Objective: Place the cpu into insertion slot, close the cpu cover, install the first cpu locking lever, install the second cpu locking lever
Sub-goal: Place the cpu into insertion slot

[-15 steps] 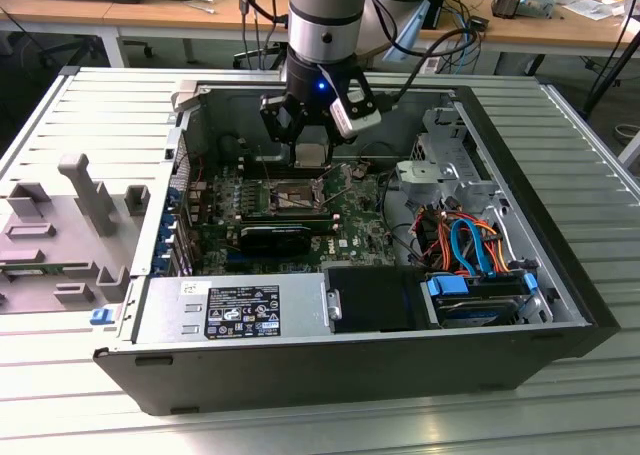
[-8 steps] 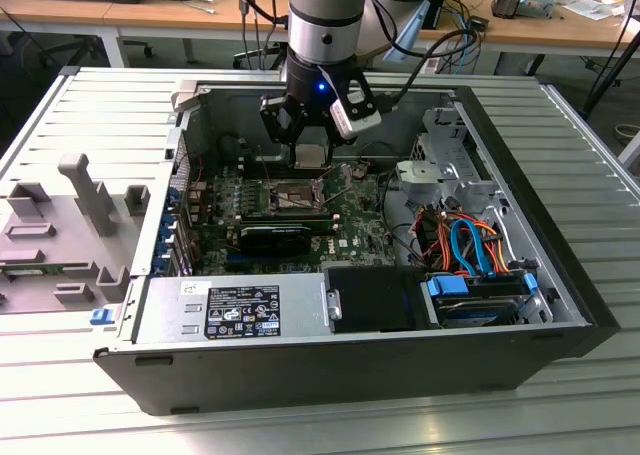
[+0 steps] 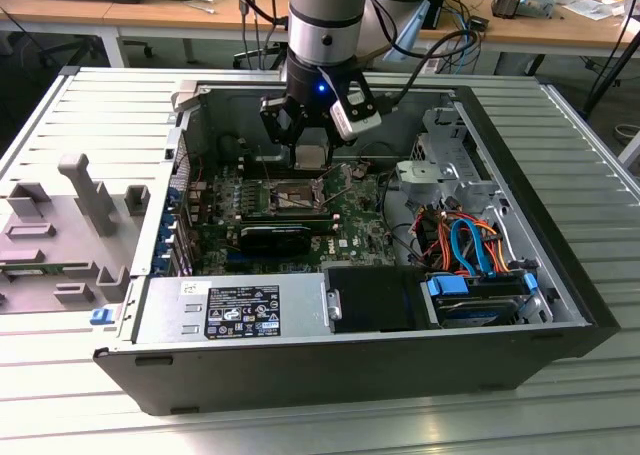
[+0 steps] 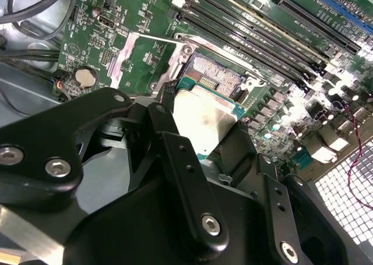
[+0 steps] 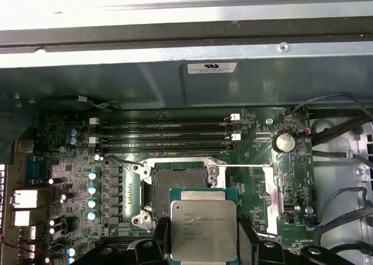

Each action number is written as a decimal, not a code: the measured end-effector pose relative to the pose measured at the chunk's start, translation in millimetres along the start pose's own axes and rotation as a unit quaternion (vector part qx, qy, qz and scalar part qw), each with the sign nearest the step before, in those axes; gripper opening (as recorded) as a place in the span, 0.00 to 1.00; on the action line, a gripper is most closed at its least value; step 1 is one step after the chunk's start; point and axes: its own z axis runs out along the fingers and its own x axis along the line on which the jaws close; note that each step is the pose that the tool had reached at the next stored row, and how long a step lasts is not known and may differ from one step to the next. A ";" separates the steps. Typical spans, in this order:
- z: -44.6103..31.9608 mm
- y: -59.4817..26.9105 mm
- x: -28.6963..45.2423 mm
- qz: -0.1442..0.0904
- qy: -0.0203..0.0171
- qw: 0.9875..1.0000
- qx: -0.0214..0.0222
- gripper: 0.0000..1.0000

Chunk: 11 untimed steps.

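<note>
My gripper (image 3: 309,147) is shut on the cpu (image 3: 310,157), a small silver-topped square chip, inside the open computer case. It hangs a little above the green motherboard (image 3: 350,225), just behind the insertion slot (image 3: 290,197). In both wrist views the cpu (image 4: 207,122) (image 5: 203,230) sits between the black fingers (image 4: 180,160), next to the bare dark slot (image 4: 215,78) (image 5: 178,177). The cpu cover (image 4: 125,52) (image 5: 270,189) lies flipped open beside the slot, green board showing through its window. A thin wire lever (image 5: 245,166) stands free along the slot's edge.
Long black memory sticks (image 5: 163,134) run beside the slot. A power supply (image 3: 240,310) fills the case's front, with a drive and blue and orange cables (image 3: 470,250) on the exterior view's right. A grey fixture tray (image 3: 70,225) lies outside on the exterior view's left.
</note>
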 end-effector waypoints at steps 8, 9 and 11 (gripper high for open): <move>0.5 -1.2 0.0 0.000 0.000 1.000 0.000 0.55; 0.6 -1.4 0.0 0.000 0.000 1.000 0.000 0.55; 0.8 -1.7 -0.1 0.000 0.000 1.000 0.000 0.55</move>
